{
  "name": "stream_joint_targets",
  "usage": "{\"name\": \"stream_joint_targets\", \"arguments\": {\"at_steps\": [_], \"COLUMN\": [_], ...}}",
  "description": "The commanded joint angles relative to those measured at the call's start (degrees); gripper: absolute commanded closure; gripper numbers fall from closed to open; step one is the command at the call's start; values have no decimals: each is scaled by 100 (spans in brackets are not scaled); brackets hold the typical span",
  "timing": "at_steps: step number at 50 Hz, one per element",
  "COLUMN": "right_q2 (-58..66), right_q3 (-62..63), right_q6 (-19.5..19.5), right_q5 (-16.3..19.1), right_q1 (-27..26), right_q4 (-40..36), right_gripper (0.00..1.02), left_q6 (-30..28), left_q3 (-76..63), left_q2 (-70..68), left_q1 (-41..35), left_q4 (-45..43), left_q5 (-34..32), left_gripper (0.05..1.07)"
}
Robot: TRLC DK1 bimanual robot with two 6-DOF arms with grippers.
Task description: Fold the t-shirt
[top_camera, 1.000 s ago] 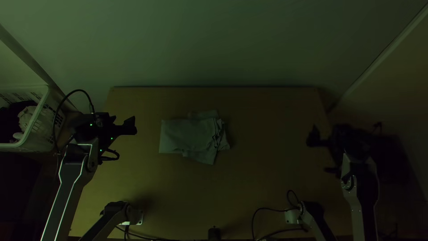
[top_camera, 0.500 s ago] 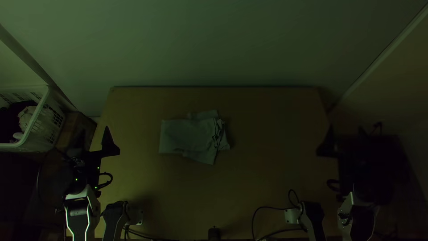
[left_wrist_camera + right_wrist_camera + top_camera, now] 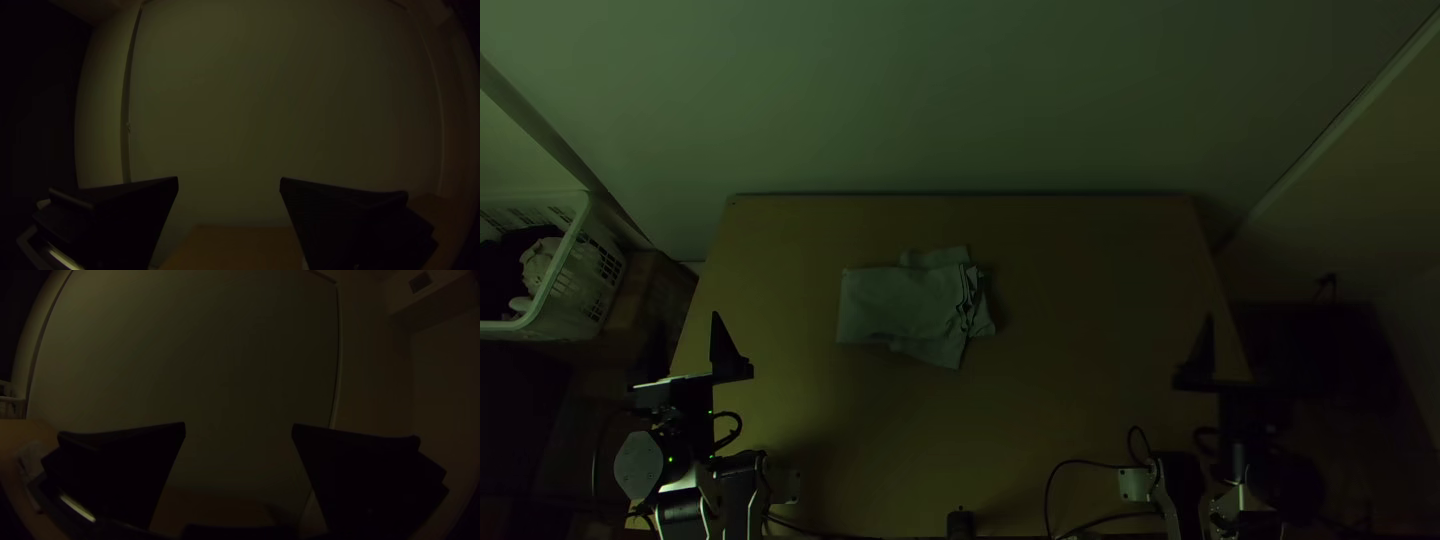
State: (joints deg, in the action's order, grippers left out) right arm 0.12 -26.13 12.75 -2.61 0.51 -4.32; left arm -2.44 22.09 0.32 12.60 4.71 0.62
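Observation:
The grey-green t-shirt point(image 3: 905, 302) lies folded into a compact, uneven bundle near the middle of the table, its layers bunched at the right and parts sticking out above and below. Off to its lower left, my left gripper point(image 3: 692, 345) is at the table's left edge, away from the cloth. My right gripper point(image 3: 1252, 350) stands at the right edge, also well apart from it. In the left wrist view the left gripper point(image 3: 229, 178) has its fingers wide apart with nothing between them. The right gripper point(image 3: 239, 424) is likewise open and empty in its wrist view.
A white basket point(image 3: 580, 235) holding dark and pale cloth stands beyond the table's left side. Bare wood of the table point(image 3: 1090, 300) surrounds the shirt. Cables point(image 3: 1080, 466) and a small black object point(image 3: 961, 524) lie by the near edge.
Both arms have drawn back toward the near side of the table, and their grippers now point toward the far wall. The shirt has stayed where it was.

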Motion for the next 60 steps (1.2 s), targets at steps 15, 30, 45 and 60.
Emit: {"name": "stream_joint_targets", "arguments": {"at_steps": [15,30,45,60], "right_q2": [-56,-56,6,-30], "right_q3": [1884,2604,2569,2569], "right_q6": [-150,-484,-1196,-1513], "right_q5": [41,24,-2,6], "right_q1": [318,520,230,-7], "right_q4": [2321,1838,361,379], "right_gripper": [4,4,4,4], "left_q6": [200,235,314,314], "left_q3": [-1101,-2165,-2217,-2191], "left_q2": [-49,-49,-40,-32], "left_q1": [-284,-478,-882,-698], "left_q4": [-1438,-2132,-603,-427], "left_q5": [-54,-54,-45,-62], "left_gripper": [9,9,9,9]}}
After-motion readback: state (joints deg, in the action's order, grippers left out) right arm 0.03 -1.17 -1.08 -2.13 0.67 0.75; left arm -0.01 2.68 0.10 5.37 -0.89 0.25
